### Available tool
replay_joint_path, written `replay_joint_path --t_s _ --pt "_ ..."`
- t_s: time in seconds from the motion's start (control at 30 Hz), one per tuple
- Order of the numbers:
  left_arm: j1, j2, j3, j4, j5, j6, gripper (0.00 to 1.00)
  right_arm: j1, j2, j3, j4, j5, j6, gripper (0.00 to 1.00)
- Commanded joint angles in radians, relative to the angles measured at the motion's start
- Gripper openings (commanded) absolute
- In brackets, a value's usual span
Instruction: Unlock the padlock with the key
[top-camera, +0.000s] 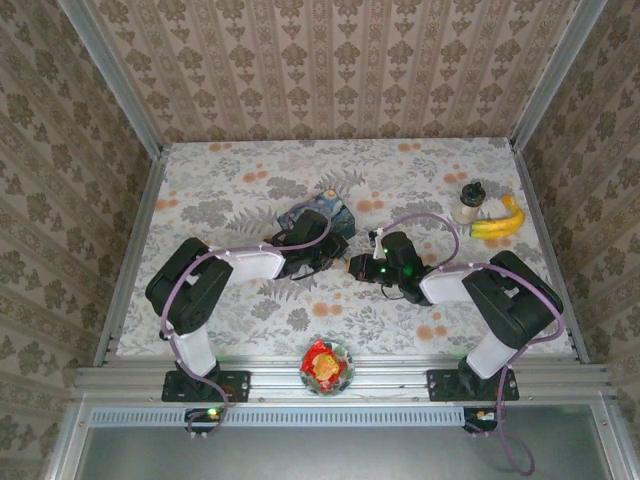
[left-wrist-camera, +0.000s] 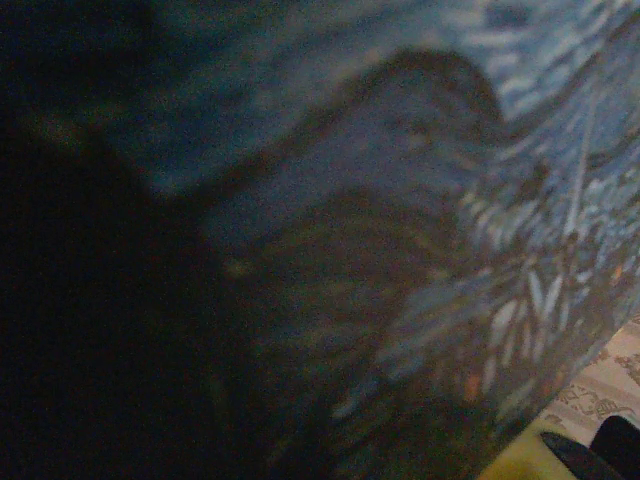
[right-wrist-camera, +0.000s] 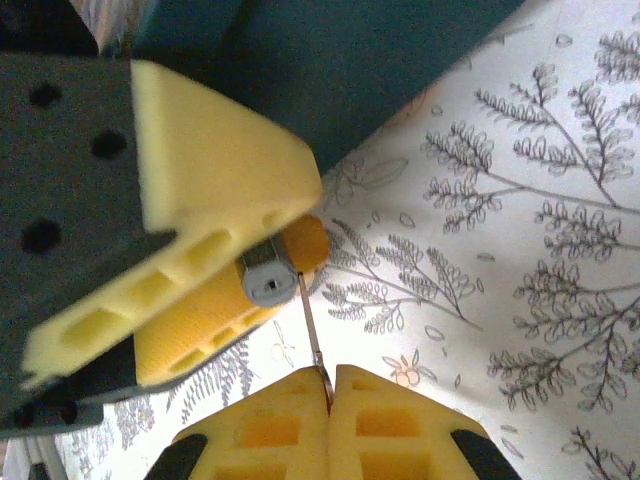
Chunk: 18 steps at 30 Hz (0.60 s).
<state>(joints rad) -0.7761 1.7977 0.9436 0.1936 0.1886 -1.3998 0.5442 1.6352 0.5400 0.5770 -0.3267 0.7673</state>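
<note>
Left wrist view is badly blurred and dark: the blue painted tin (left-wrist-camera: 520, 200) crowds the lens, with a sliver of the desk (left-wrist-camera: 605, 385) at 4 o'clock. From above, the padlock is too small to make out between the two wrists. In the right wrist view the padlock (right-wrist-camera: 268, 278) shows only its grey end, its body hidden between the yellow foam pads (right-wrist-camera: 215, 165) of the left hand (top-camera: 320, 247), which is clamped on it. The right hand (right-wrist-camera: 330, 395) at 6 o'clock is pressed closed on the key (right-wrist-camera: 310, 335), whose thin blade rises toward 11 o'clock to meet the padlock's end. Whether it is seated cannot be told. The tin is cut off at 12 o'clock. The desk carries a fern-and-flower cover. At 2 o'clock of its centre lie a banana (top-camera: 500, 222) and a small jar (top-camera: 467, 203), just beside each other. A dish of red-and-yellow wrappers (top-camera: 326, 366) sits on the near rail at 6 o'clock. Damask wallpaper (top-camera: 330, 60) lines three sides.
</note>
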Motion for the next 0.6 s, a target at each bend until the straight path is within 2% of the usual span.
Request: replay_joint_path --t_s 0.0,0.57 --pt "0.002 0.047 -0.016 -0.097 0.189 -0.166 0.16 0.003 -0.024 -0.020 0.053 -0.038 0.010 0.00" --pt "0.005 0.049 -0.026 -0.082 0.193 -0.169 0.16 0.003 -0.088 -0.029 0.019 0.016 -0.013 0.00"
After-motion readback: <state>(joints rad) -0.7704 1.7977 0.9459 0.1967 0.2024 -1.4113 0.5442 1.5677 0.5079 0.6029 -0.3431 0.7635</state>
